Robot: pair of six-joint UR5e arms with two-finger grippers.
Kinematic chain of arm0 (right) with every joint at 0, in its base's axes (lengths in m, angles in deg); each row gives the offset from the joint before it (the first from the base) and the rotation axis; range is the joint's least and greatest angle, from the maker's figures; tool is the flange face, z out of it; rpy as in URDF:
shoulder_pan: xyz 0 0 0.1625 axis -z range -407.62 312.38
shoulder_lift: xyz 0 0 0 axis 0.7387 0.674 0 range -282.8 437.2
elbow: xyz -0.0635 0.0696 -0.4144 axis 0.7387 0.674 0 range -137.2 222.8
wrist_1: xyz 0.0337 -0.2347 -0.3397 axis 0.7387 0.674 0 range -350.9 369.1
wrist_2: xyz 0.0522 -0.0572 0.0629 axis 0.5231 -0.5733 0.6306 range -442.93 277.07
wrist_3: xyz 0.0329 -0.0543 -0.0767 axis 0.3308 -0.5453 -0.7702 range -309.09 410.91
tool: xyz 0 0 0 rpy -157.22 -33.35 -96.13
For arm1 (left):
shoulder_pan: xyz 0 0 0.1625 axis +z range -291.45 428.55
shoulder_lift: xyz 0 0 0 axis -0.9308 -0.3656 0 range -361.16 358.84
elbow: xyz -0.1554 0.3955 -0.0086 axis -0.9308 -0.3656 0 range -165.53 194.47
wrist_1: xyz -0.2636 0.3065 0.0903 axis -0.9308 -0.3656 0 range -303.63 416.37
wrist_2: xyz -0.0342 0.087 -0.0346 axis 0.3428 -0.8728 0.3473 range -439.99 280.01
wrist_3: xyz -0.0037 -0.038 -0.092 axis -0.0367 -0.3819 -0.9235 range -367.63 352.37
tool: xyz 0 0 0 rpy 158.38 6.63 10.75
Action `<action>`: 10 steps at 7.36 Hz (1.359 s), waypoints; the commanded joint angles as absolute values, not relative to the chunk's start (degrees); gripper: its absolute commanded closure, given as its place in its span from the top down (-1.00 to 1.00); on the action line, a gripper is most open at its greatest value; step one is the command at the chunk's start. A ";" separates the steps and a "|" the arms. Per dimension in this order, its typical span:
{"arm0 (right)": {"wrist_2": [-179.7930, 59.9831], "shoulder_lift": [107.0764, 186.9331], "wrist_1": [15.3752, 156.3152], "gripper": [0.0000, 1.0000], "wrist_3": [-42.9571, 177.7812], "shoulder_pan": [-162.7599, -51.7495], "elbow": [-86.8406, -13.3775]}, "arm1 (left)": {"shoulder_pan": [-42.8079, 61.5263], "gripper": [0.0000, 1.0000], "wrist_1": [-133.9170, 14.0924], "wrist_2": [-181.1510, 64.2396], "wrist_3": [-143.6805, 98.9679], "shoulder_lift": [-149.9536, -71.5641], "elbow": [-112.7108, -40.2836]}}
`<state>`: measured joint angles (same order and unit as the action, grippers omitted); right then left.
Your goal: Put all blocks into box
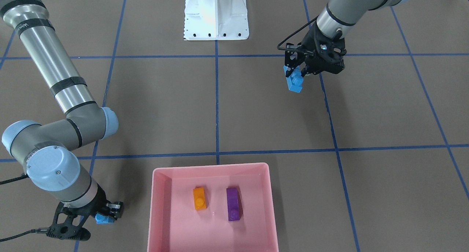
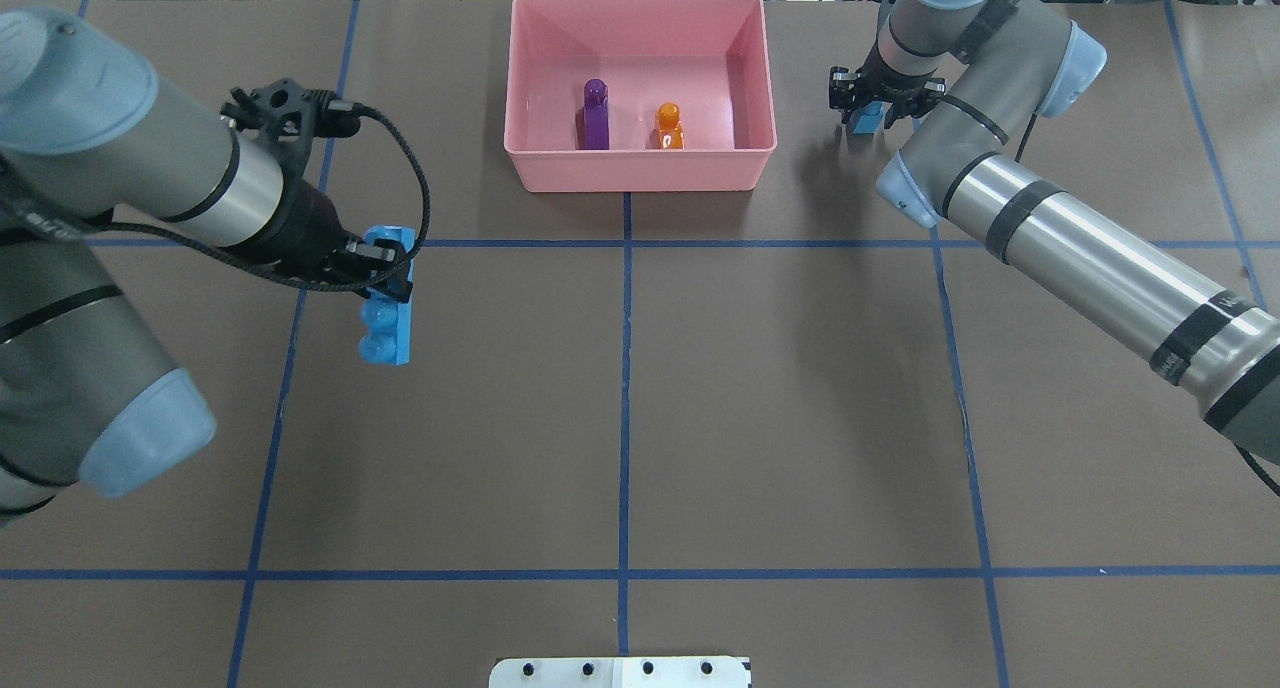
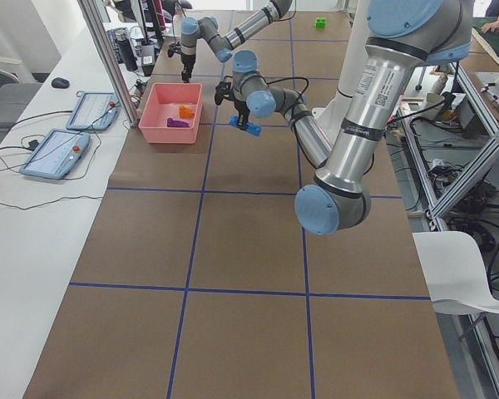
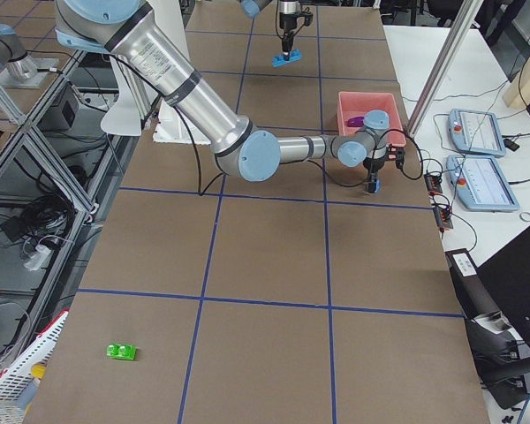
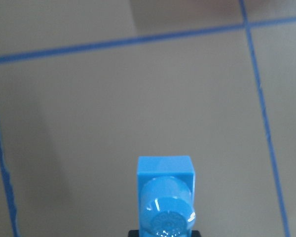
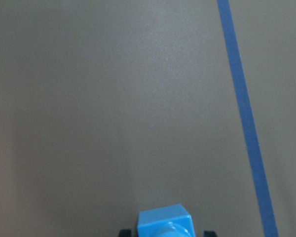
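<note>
The pink box (image 2: 640,173) stands at the far middle of the table, but at the near middle in the front view (image 1: 210,166). In it lie the orange brick (image 2: 668,128) and the purple brick (image 2: 596,115). My left gripper (image 2: 385,268) is shut on the long blue brick (image 2: 388,318) and holds it above the table, left of and nearer than the box. My right gripper (image 2: 868,113) is closing on the small blue brick (image 2: 866,121), low by the box's right side. The green brick (image 4: 122,352) lies far off near the table's right end.
The white robot base (image 1: 216,17) stands at the near middle edge. Blue tape lines (image 2: 625,368) cross the brown table. Tablets (image 3: 71,141) and cables lie on a side bench beyond the box.
</note>
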<state>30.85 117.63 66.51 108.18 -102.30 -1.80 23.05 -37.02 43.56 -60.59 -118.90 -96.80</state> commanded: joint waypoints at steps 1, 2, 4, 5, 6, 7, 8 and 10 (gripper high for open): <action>31.50 117.63 66.84 -1.00 107.87 -104.03 -3.33 | 19.96 -1.00 -36.79 43.50 -61.93 -136.17 -80.01; 33.51 117.63 67.36 -1.00 107.78 -105.70 -5.17 | 19.17 -1.00 -37.67 43.50 -63.33 -141.73 -72.35; 36.86 114.67 75.83 -1.00 108.39 -107.39 -10.61 | 18.55 -1.00 -57.50 42.19 -73.13 -152.45 -48.42; 36.87 110.11 81.90 -1.00 108.48 -107.39 -10.81 | 18.11 -1.00 -63.72 38.87 -75.45 -156.08 -40.45; 36.87 108.07 83.53 -1.00 108.91 -107.30 -10.82 | 17.58 -1.00 -64.56 37.97 -75.48 -156.99 -37.94; 36.87 107.44 83.54 -1.00 110.75 -106.78 -10.82 | 16.80 -1.00 -67.09 35.79 -75.74 -157.34 -36.26; 36.95 106.74 83.54 -1.00 111.81 -106.25 -10.82 | 16.79 -1.00 -70.95 30.11 -77.39 -158.22 -32.67; 36.43 106.12 82.93 -1.00 114.54 -104.05 -10.64 | 16.88 0.98 -73.97 28.64 -77.32 -158.31 -29.13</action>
<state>36.59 106.72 83.07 113.23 -105.05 -10.73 16.90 -72.36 29.93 -77.15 -158.12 -31.06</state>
